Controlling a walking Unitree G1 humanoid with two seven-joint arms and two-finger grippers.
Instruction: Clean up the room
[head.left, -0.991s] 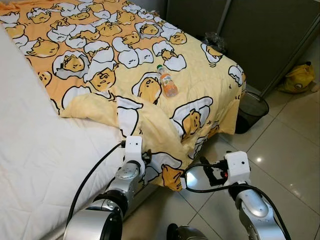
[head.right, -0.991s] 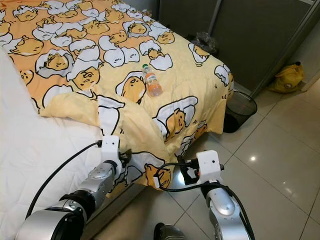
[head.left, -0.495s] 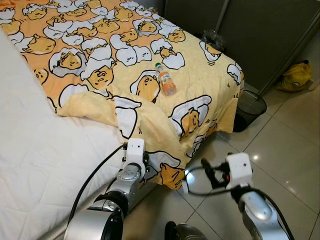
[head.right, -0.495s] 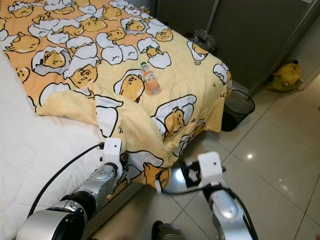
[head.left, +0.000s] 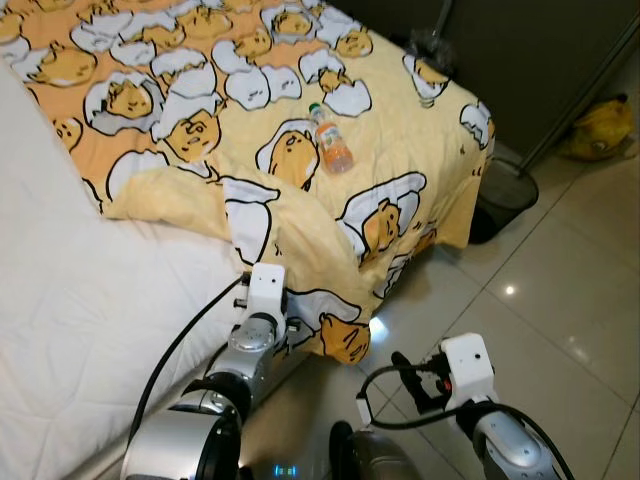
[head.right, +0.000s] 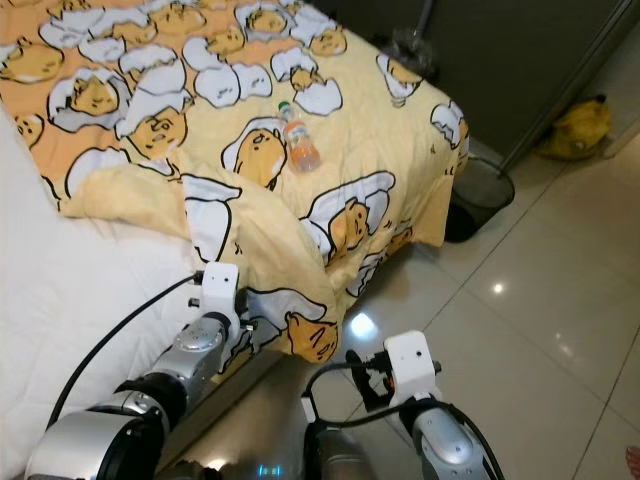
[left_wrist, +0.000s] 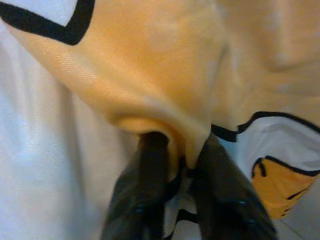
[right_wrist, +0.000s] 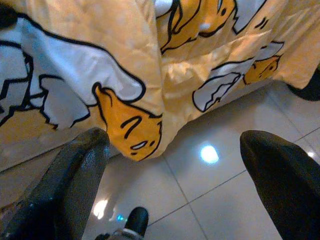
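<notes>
A bed with a white sheet (head.left: 70, 300) stands on a glossy tiled floor (head.left: 560, 290), a dark bin (head.left: 505, 200) by its foot corner. The left gripper (left_wrist: 181, 172) pinches the yellow cartoon-print duvet (head.left: 300, 240) at the bed's side edge. The right gripper (right_wrist: 175, 150), fingers spread, has dropped lower beside it.

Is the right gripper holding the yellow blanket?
No, the right gripper is open over the tiled floor, and the blanket hangs beyond its fingers.

Glossy tiled floor (head.left: 560, 300), dark wardrobe doors (head.left: 540, 60) behind
</notes>
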